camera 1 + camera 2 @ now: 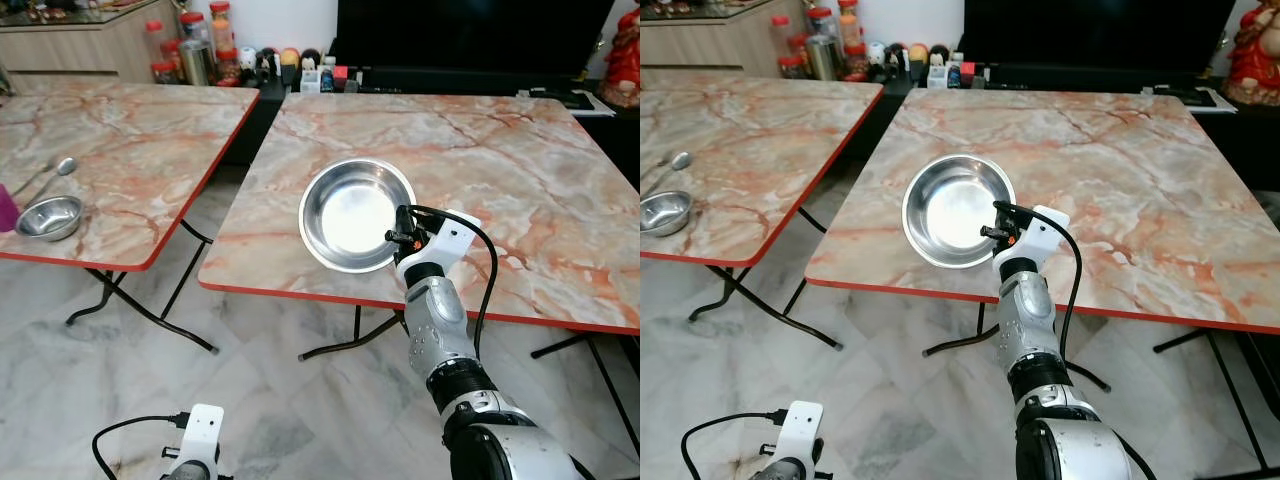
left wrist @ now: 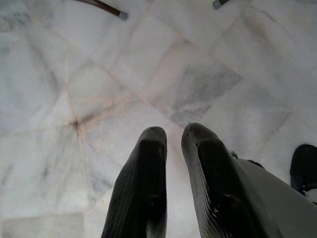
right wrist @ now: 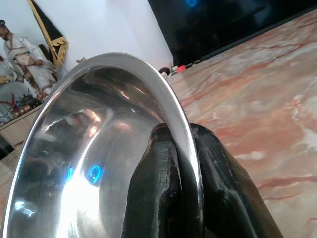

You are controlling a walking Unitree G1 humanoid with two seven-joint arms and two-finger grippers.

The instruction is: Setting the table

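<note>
Steel bowl near the marble table front edge, rim pinched by the right hand; left hand nearly closed, empty.

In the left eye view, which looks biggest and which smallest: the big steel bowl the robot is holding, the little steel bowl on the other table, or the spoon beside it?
1. Big steel bowl, pinched at its rim by the right tool: clearly largest.
2. Little steel bowl.
3. Spoon: about as long as the little bowl is wide, but far slimmer. It also lies farther away, but this ranking is clear.

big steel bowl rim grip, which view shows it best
The right wrist view: the right gripper has one black finger inside and one outside the big steel bowl rim. Both eye views show the whole bowl above the table, the pinch itself too small.
</note>
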